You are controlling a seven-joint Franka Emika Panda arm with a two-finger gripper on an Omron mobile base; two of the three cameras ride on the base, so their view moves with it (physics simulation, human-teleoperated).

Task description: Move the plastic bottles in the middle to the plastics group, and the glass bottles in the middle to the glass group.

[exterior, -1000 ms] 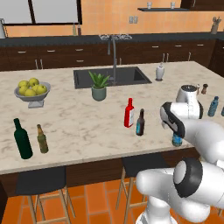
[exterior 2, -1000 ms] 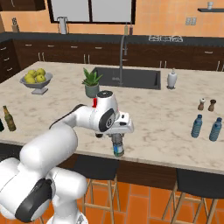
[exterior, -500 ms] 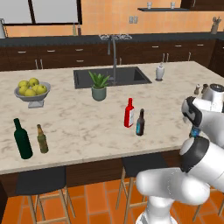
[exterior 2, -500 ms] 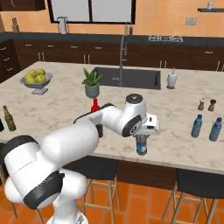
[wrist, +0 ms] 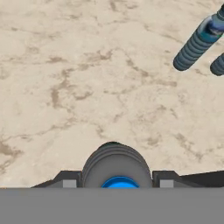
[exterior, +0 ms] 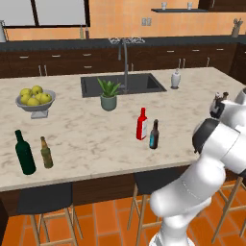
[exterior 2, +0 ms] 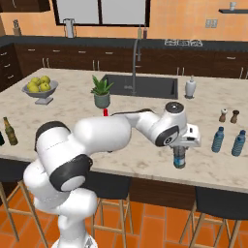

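- water bottle [exterior 2: 179,158], the stubby bluish plastic one, is being held upright in the gripper [exterior 2: 180,154] just above the marble counter [exterior 2: 145,150], near its front edge; in the hand view its ribbed top [wrist: 116,168] is being seen from above between the two dark fingers.
- counter is being shown as the largest surface, with a dark sink [exterior: 122,84] set into its far side and a tall faucet [exterior: 125,60] in front of it.
- white arm [exterior 2: 121,133] is being stretched across the counter toward the right-hand end in the right base view.
- dark green wine bottle [exterior: 24,153] is being seen standing at the left end of the counter, with the small olive-amber bottle [exterior: 46,153] just beside it.
- fruit bowl [exterior: 35,101] and a potted plant [exterior: 108,94] are being seen farther back.
- red bottle [exterior: 141,124] and the dark brown bottle [exterior: 153,135] are standing close together in the middle of the counter.
- two translucent blue bottles [exterior 2: 218,140] [exterior 2: 238,143] are standing near each other at the right end, apart from the held bottle.
- gripper jaws are being kept pinched on the water bottle's sides.
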